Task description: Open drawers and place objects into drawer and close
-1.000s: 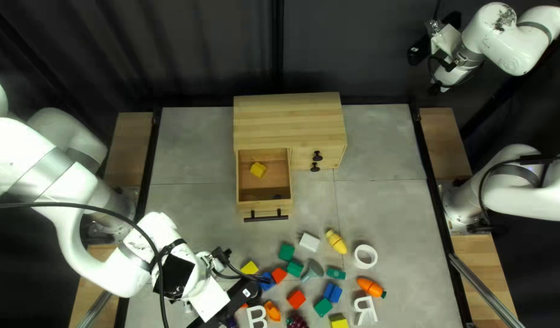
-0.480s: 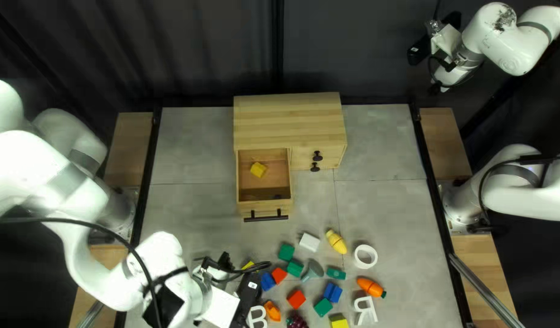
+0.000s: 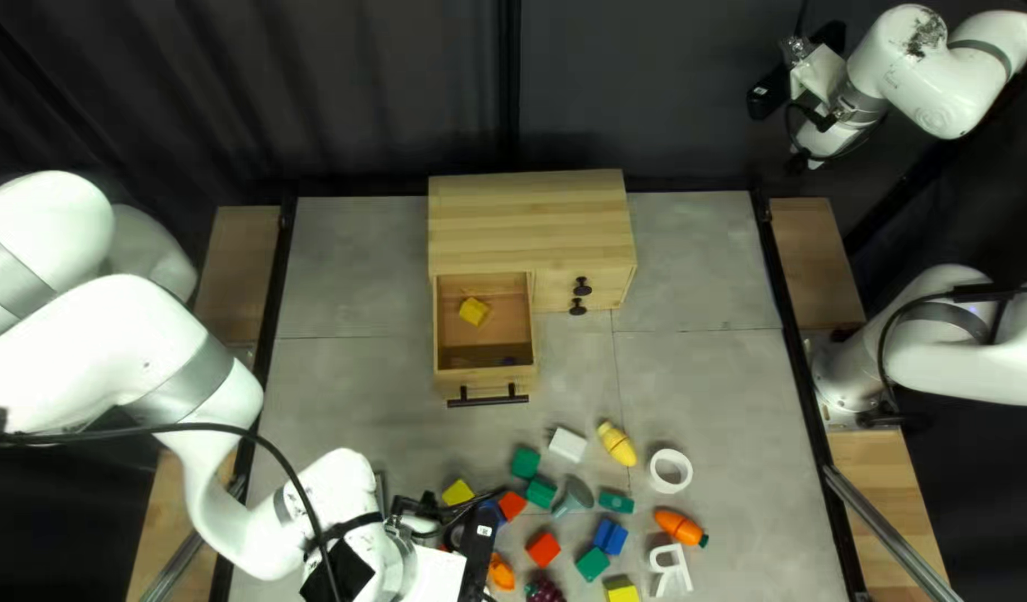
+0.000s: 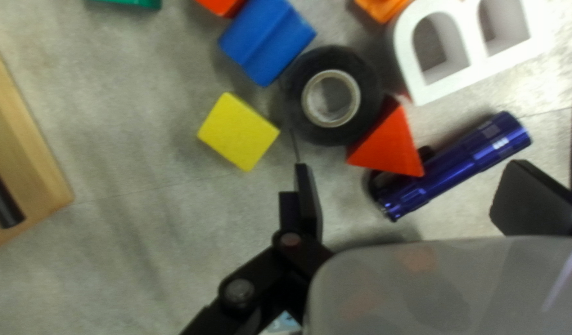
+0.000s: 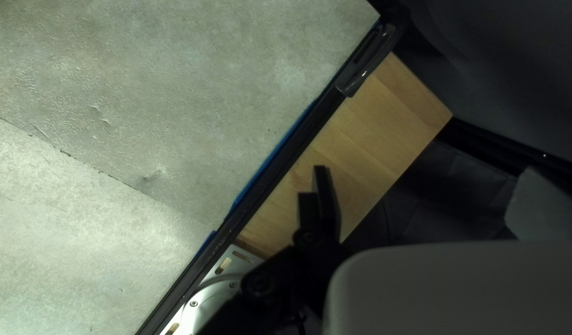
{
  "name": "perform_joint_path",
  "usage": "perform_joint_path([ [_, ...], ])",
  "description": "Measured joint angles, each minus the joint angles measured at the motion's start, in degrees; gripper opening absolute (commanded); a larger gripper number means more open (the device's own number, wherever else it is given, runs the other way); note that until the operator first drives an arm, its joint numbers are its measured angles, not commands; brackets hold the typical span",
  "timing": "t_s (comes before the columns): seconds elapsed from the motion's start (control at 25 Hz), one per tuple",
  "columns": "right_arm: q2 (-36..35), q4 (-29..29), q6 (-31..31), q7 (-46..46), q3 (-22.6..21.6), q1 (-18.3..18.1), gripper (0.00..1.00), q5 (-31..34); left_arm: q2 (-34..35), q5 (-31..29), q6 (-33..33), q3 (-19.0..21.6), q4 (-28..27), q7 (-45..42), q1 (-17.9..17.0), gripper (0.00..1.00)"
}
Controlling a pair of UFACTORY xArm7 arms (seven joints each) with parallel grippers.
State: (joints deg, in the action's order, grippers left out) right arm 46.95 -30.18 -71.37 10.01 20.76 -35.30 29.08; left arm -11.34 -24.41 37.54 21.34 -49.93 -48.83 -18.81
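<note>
Dark curtain point(image 3: 346, 89) behind grey table point(image 3: 703, 268), wooden boards point(image 3: 809, 262) alongside.

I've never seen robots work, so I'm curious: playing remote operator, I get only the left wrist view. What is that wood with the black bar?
Observer: The front of a drawer, pulled open from a wooden cabinet.
Operator: Is anything in it?
Observer: Yes, a yellow block lies inside.
Operator: And is the other gripper holding something?
Observer: No, the right gripper is open, with nothing between its fingers.
</note>
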Motion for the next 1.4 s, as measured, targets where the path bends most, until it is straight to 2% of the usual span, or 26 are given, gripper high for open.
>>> perform_joint_path([
  [0.2, 0.00, 0.00, 0.00, 0.00, 0.00, 0.00, 1.00, 0.00, -1.57, -0.65, 0.12, -1.22, -1.25, -4.61, -0.27, 1.00],
  [0.44, 0.00, 0.00, 0.00, 0.00, 0.00, 0.00, 1.00, 0.00, -3.54, 1.63, 1.53, -1.98, -3.02, -7.57, 0.21, 1.00],
  [1.0, 0.00, 0.00, 0.00, 0.00, 0.00, 0.00, 1.00, 0.00, -6.07, 4.84, 4.32, -1.46, -4.58, -6.42, 0.80, 1.00],
  [1.08, 0.00, 0.00, 0.00, 0.00, 0.00, 0.00, 1.00, 0.00, -6.16, 4.96, 3.73, -1.43, -4.35, -6.20, 0.95, 0.96],
  [1.12, 0.00, 0.00, 0.00, 0.00, 0.00, 0.00, 1.00, 0.00, -6.26, 4.99, 3.37, -1.43, -4.22, -6.10, 1.04, 0.90],
  [1.2, 0.00, 0.00, 0.00, 0.00, 0.00, 0.00, 1.00, 0.00, -6.42, 5.08, 2.65, -1.43, -3.93, -5.86, 1.25, 0.86],
  [1.24, 0.00, 0.00, 0.00, 0.00, 0.00, 0.00, 1.00, 0.00, -6.44, 5.11, 2.27, -1.43, -3.74, -5.78, 1.34, 0.79],
  [1.28, 0.00, 0.00, 0.00, 0.00, 0.00, 0.00, 1.00, 0.00, -6.45, 5.14, 1.90, -1.43, -3.54, -5.75, 1.41, 0.79],
  [1.32, 0.00, 0.00, 0.00, 0.00, 0.00, 0.00, 1.00, 0.00, -6.43, 5.19, 1.44, -1.43, -3.27, -5.73, 1.49, 0.42],
  [1.4, 0.00, 0.00, 0.00, 0.00, 0.00, 0.00, 1.00, 0.00, -6.39, 5.25, 0.93, -1.42, -3.02, -5.65, 1.60, 0.08],
])
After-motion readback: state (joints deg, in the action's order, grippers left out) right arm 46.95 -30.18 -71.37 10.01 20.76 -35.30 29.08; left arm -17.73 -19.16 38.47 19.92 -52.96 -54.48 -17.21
